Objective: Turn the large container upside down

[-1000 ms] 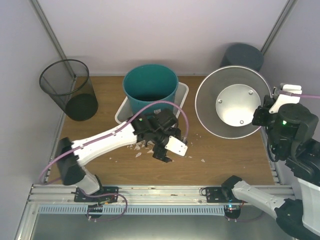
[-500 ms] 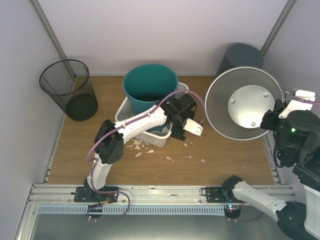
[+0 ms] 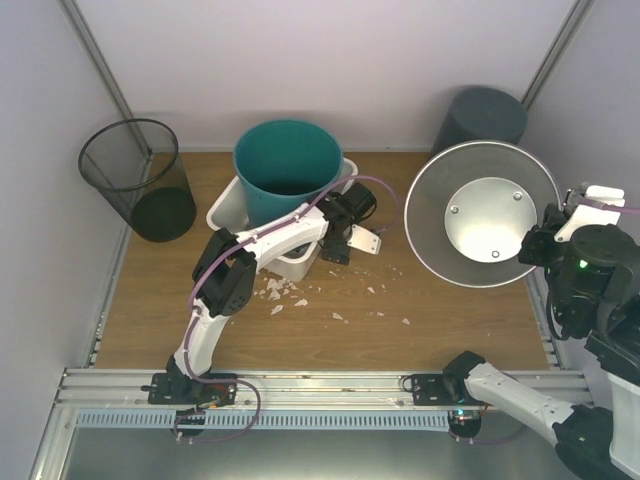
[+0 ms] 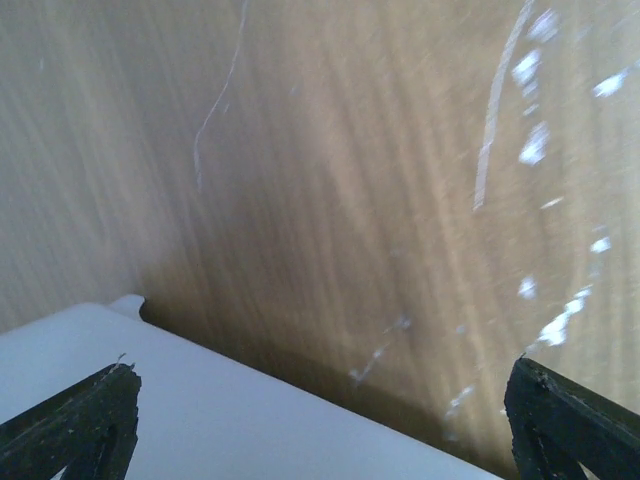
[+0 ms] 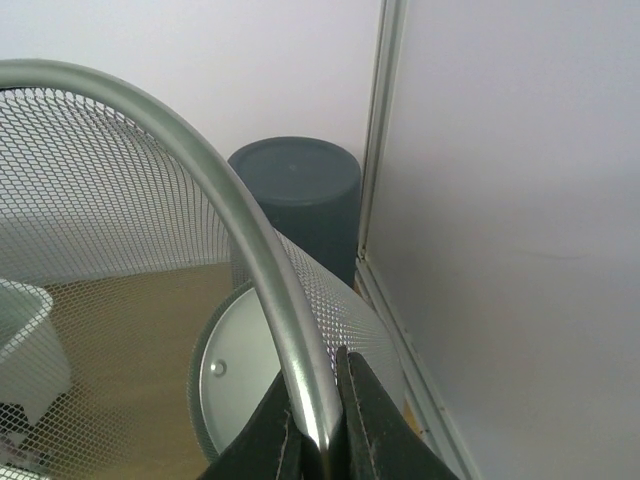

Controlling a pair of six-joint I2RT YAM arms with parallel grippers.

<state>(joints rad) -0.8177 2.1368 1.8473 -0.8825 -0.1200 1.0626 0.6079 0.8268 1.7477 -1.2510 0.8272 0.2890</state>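
Mesh container [image 3: 487, 212], large and silver, is held up over the right side of the counter [image 3: 450, 320]. It is tilted, so its open mouth and round solid base face the overhead camera. The right fingers [image 5: 350, 425] are clenched on its rolled rim, one inside the mesh wall and one outside. Just behind it, in the far right corner, stands a dark grey bin [image 3: 483, 112] with a closed flat top. Further left, the left fingers [image 3: 338, 250] are spread wide and grasp nothing. They hover at the near right corner of a white tub [image 3: 222, 203]. A teal bucket [image 3: 290, 170] stands upright in that tub. White scraps [image 3: 285, 292] lie scattered on the wood in front of it. A black mesh basket [image 3: 135, 180] stands upright at the far left.
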